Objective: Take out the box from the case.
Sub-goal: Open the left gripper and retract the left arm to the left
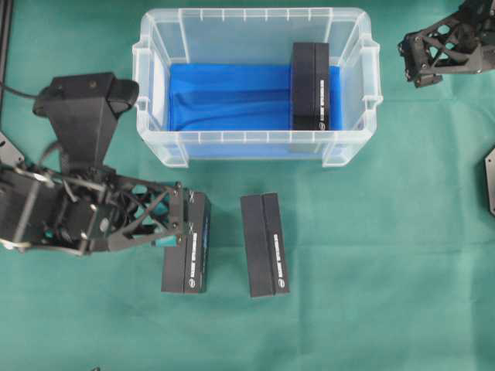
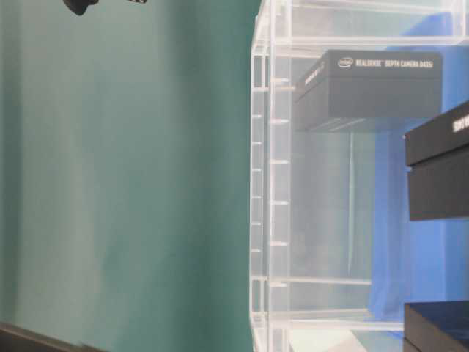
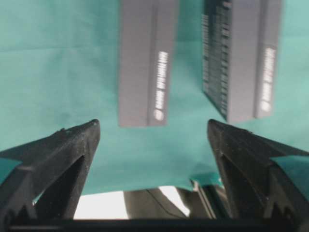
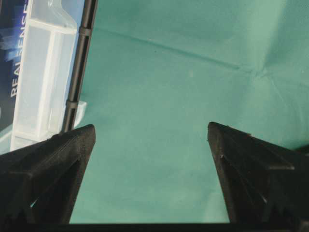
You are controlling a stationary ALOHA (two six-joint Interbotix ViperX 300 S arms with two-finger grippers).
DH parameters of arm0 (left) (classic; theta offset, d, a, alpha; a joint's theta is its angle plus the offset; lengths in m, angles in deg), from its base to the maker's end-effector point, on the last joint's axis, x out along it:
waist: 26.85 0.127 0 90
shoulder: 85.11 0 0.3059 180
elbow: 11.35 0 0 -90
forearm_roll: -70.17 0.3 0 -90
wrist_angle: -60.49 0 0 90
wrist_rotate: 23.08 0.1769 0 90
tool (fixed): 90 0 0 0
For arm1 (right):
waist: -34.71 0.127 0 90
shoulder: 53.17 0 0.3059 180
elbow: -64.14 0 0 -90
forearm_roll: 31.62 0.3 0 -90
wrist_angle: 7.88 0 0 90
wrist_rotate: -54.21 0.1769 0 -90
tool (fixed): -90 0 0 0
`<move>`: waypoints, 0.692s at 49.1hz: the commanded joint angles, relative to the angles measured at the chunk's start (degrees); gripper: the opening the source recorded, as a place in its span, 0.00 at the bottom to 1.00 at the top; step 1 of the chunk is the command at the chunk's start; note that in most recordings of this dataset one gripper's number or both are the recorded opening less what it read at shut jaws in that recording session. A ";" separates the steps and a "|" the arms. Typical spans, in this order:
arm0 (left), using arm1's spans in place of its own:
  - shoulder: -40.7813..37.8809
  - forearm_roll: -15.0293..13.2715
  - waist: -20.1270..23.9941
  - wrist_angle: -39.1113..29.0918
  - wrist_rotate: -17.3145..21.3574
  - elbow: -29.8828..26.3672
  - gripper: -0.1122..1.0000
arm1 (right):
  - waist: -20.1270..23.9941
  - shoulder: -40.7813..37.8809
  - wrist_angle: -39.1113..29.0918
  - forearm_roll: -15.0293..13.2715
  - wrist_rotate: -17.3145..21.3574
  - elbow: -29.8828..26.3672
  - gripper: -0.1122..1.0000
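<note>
Where blue cloth [image 1: 232,97] lines case [image 1: 158,139] — one box [image 1: 310,85].

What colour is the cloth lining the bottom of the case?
Blue cloth, clearest in the overhead view.

**Green-clothed table: 1 case, 2 boxes**

The green cloth [image 1: 387,263] covers the table. On it rest the clear case [image 1: 158,85] and, near its front wall, 2 black boxes [image 1: 187,255] [image 1: 264,245] lying side by side, apart.
</note>
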 commanded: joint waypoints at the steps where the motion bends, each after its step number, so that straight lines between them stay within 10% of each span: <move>1: 1.05 0.26 0.79 -0.18 0.97 -2.29 0.93 | 0.09 0.79 0.00 -0.18 -0.09 -0.62 0.93; 34: 9.58 -0.44 -3.78 -4.66 0.79 7.65 0.92 | 0.09 0.79 -0.09 0.00 0.09 -0.62 0.93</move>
